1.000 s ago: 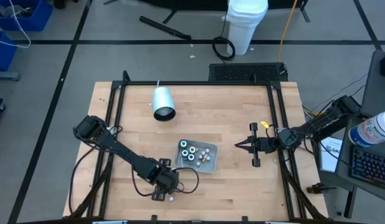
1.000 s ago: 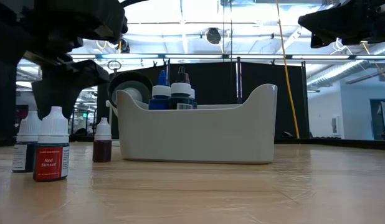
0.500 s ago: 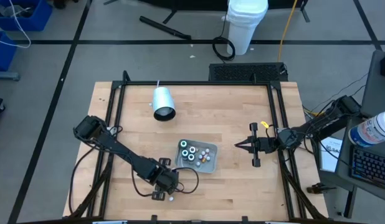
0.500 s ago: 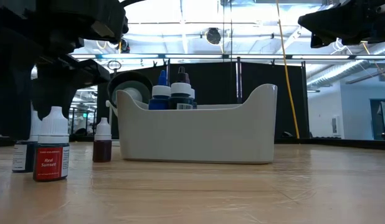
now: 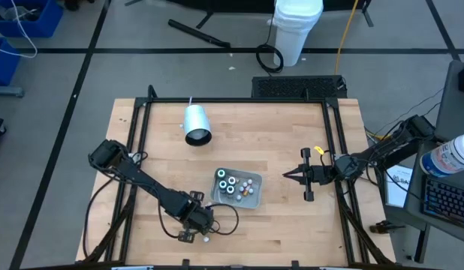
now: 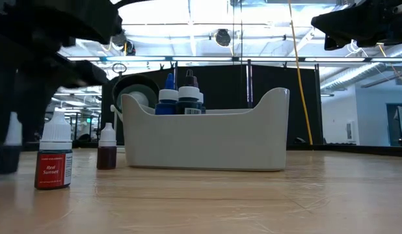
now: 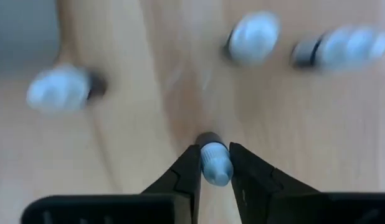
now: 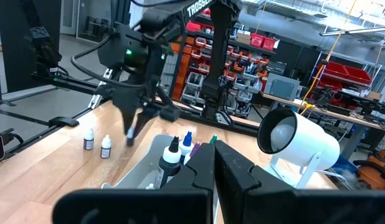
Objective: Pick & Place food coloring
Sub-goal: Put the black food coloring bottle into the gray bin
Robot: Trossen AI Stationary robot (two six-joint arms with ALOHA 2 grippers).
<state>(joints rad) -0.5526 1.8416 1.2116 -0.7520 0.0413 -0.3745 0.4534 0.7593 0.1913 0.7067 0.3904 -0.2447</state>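
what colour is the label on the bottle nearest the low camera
Red, with white lettering, on the white-capped bottle; the low view shows it best.

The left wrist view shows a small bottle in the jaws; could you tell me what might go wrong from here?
1. The left gripper pinches the small dark white-capped bottle by its cap alone, near the jaws' tips; it could slip.
2. The red-labelled white-capped bottle stands close and could be knocked over.
3. The pale rectangular plastic tray holds upright bottles that a lowered one might bump.

Overhead straight down, table-level across, 2 wrist views forward; tray (image 5: 236,186) shared by 3.
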